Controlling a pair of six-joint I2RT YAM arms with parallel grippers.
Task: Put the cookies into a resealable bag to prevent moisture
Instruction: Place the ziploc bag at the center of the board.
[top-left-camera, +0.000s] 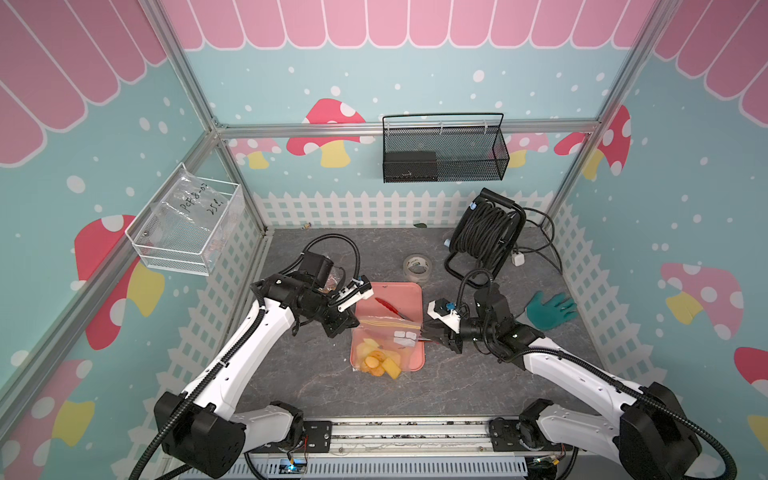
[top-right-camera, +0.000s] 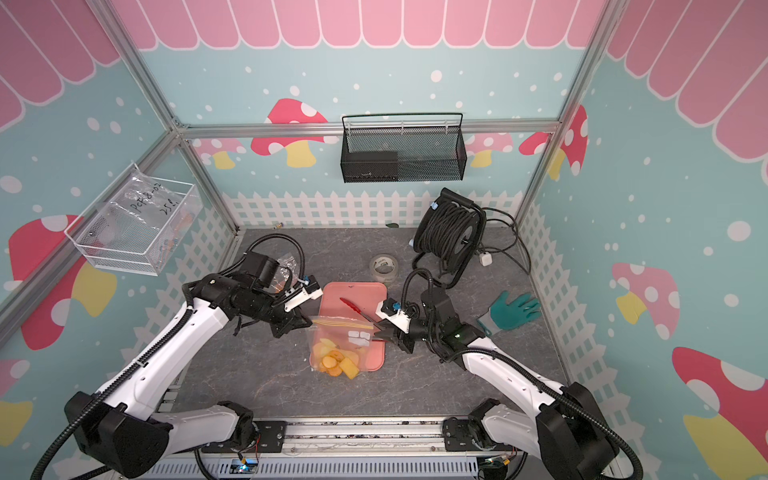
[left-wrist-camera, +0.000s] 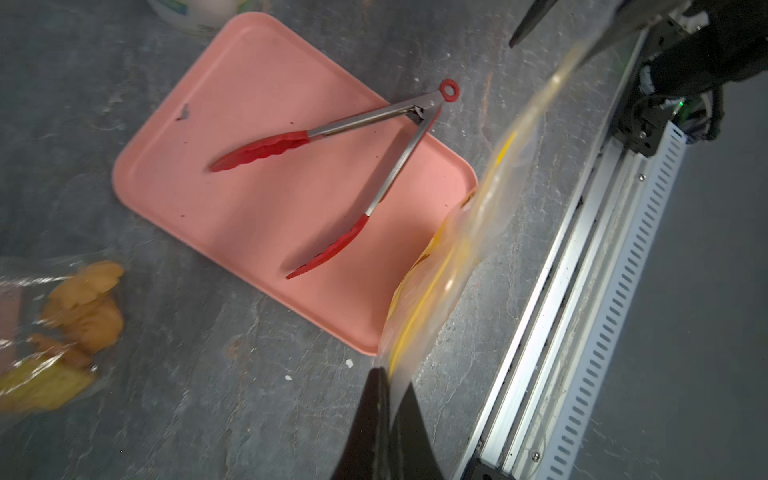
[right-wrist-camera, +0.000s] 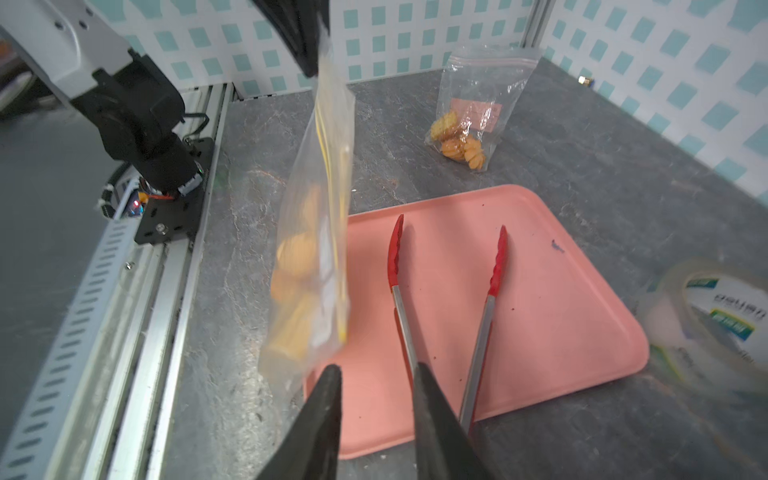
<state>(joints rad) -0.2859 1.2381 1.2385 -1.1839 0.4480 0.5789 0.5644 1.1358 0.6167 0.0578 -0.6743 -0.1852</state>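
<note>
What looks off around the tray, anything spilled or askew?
The resealable bag hangs slanted, pinched at one top corner by the left gripper, while the right gripper sits at its other end, jaws open. The cookies are inside, none spilled; only dark specks dot the pink tray.

Bench (top-left-camera: 316, 386) bare at lower centre, between the arms: open passage. Mid-frame: tray (top-left-camera: 409, 291) with tongs (top-left-camera: 386, 304), bag (top-left-camera: 374, 332) hanging over it. Tape roll (top-left-camera: 417, 277), cable reel (top-left-camera: 484, 232) and glove (top-left-camera: 550, 309) crowd upper right.
</note>
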